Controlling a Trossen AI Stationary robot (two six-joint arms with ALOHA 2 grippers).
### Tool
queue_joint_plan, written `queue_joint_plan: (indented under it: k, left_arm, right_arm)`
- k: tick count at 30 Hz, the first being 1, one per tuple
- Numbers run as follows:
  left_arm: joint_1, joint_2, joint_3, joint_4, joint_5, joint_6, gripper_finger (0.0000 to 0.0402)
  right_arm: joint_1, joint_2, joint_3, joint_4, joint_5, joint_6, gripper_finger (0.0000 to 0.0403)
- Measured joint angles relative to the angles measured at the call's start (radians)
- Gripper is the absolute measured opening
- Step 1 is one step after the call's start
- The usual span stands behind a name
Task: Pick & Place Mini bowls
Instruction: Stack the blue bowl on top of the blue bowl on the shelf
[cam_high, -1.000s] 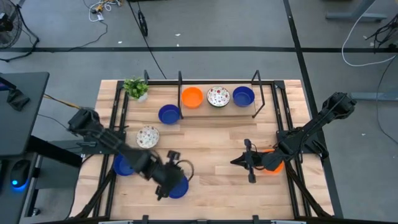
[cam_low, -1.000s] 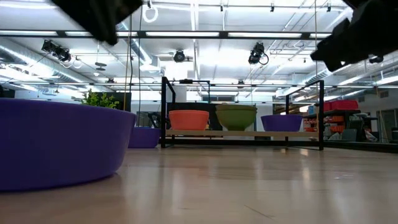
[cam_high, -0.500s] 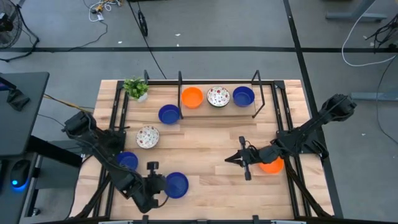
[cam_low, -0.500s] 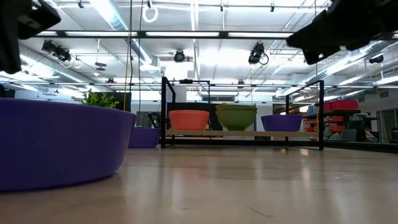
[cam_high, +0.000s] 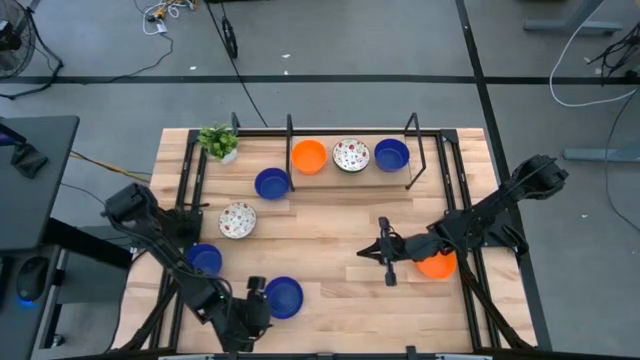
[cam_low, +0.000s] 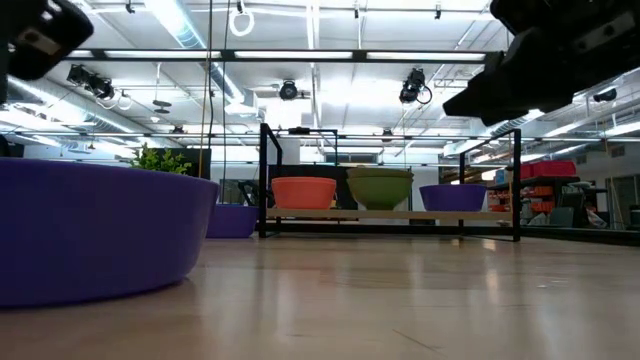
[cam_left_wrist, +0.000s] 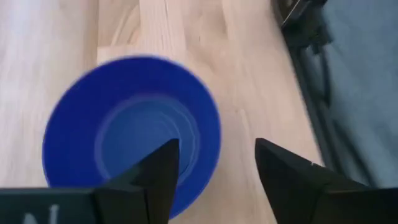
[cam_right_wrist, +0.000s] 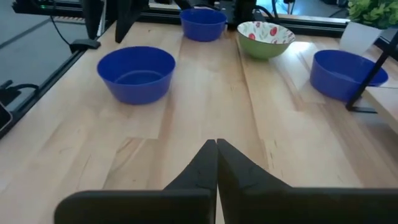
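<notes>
Left gripper (cam_high: 256, 297) sits at the near-left part of the light wooden desk (cam_high: 330, 225), jaws spread with nothing between them. The solid blue round mini bowl (cam_high: 284, 297) lies just beside it, toward the desk's middle. In the left wrist view this blue bowl (cam_left_wrist: 132, 127) shows just ahead of the fingers (cam_left_wrist: 158, 177), upright and mouth up. One finger overlaps the bowl's near rim in that view, the other is over bare wood; contact cannot be told. Left arm is clearly nearer. Bowl is round, so no long axis; a rim pinch looks like the likely approach.

Right gripper (cam_high: 384, 257) hangs over the desk's middle-right, pointing toward the left side, fingers (cam_right_wrist: 216, 163) pressed together, holding nothing. A solid orange mini bowl (cam_high: 437, 264) lies behind it, partly under the right arm.

Other bowls:
- second blue bowl (cam_high: 204, 259) by the left edge
- white speckled floral bowl (cam_high: 237, 220) beyond it
- third blue bowl (cam_high: 271, 184) just beside the black wire rack (cam_high: 412, 150)
- on the rack, an orange bowl (cam_high: 309, 156), a floral bowl (cam_high: 351, 155) and a blue bowl (cam_high: 391, 154) in a row

Small potted green plant (cam_high: 218, 141) stands at the far-left corner.
</notes>
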Motion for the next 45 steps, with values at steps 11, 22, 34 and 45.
queue_joint_plan:
  k: [11,22,34,45]
  left_arm:
    - [0.052,0.072,-0.001,-0.002,0.136,0.049,0.0155]
    - [0.097,0.073,0.0,-0.001,0.126,0.217,0.0014]
    - [0.292,0.073,0.0,0.249,0.31,0.637,0.0008]
    - [0.517,0.074,0.062,0.272,0.57,0.934,0.001]
  right_arm:
    - [-0.001,0.0,0.0,0.029,-0.027,0.008,0.0006]
    - [-0.001,0.0,0.0,0.03,-0.049,0.006,0.0006]
    - [0.004,0.0,0.033,0.06,-0.238,-0.034,0.0068]
    - [0.001,0.095,0.268,-0.261,-0.33,-0.235,0.0167]
